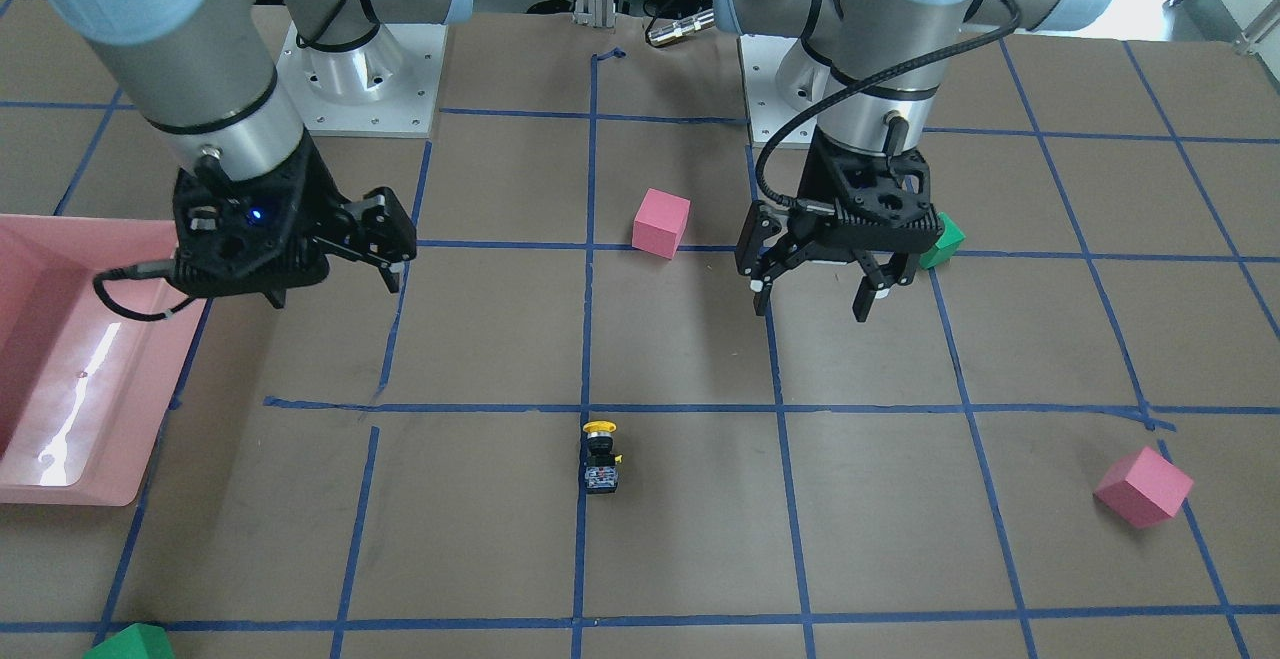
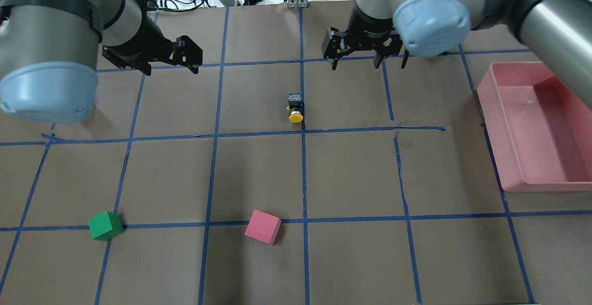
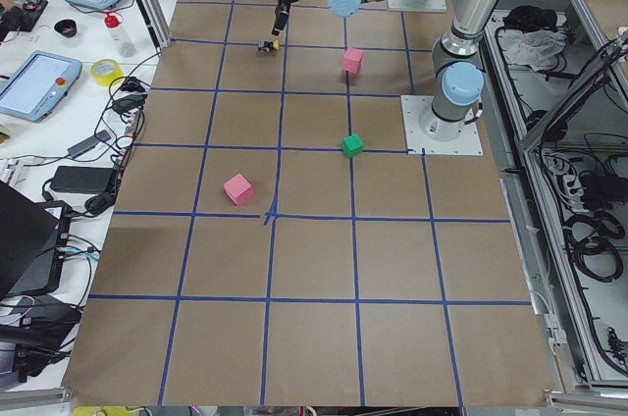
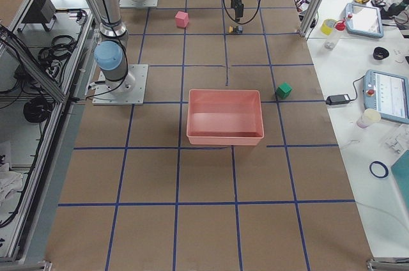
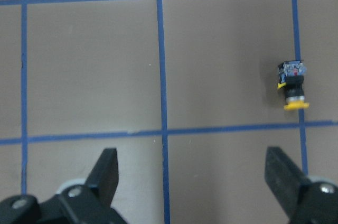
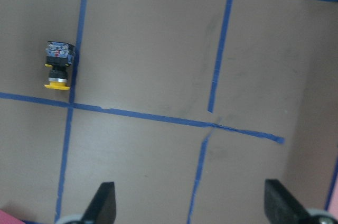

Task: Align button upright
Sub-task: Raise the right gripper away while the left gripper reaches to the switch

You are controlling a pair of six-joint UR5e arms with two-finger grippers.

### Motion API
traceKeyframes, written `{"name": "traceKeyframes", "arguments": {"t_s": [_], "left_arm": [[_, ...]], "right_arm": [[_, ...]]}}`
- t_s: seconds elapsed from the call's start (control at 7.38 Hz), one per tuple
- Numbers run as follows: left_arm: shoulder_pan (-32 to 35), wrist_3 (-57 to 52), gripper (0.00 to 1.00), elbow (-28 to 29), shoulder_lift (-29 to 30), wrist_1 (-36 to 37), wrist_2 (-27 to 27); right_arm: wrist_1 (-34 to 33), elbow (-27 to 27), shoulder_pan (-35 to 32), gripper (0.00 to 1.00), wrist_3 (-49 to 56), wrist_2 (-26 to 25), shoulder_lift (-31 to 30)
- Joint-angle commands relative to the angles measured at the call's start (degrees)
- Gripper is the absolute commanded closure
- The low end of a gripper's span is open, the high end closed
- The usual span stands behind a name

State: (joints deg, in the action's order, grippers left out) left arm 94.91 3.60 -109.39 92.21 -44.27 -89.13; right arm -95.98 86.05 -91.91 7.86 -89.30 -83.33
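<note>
Plainly the button (image 1: 600, 459) lies on its side on a blue tape line (image 1: 583, 339) near mid-table, yellow cap toward the robot. It is well apart from the left gripper (image 5: 190, 174) and right gripper (image 6: 193, 208), both spread wide and empty. A green cube (image 1: 945, 237) sits half hidden behind the left gripper, a pink tray (image 1: 60, 479) runs off the edge, and tablets (image 3: 39, 82) lie beside the brown-papered table (image 2: 351, 175).

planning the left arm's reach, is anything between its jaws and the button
Nothing visible. Only bare table lies between the left gripper and the button; the nearest pink cube sits off that line.
</note>
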Motion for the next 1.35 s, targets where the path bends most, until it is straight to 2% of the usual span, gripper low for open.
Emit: {"name": "traceKeyframes", "arguments": {"t_s": [0.0, 0.68, 0.81, 0.95, 1.22], "left_arm": [[4.30, 2.81, 0.00, -4.85, 4.71, 17.82, -0.86], [12.92, 12.04, 0.00, -5.39, 20.17, 41.93, -8.77], [14.41, 13.18, 0.00, -5.31, 23.42, 45.29, -11.56], [15.47, 14.58, 0.00, -5.31, 26.41, 49.15, -12.29], [16.62, 14.77, 0.00, -4.87, 32.40, 56.54, -13.43]], "right_arm": [[5.36, -0.19, 0.77, 0.00, 2.69, -2.29, -4.56], [5.54, -0.36, 0.59, 0.00, 0.67, -2.11, -4.56], [5.71, -0.53, 0.33, 0.00, -4.03, -2.11, -4.65], [5.80, -0.80, 0.24, 0.00, -7.65, -2.28, -4.82], [5.80, -0.89, 0.33, 0.00, -7.77, -2.11, -4.65]]}}
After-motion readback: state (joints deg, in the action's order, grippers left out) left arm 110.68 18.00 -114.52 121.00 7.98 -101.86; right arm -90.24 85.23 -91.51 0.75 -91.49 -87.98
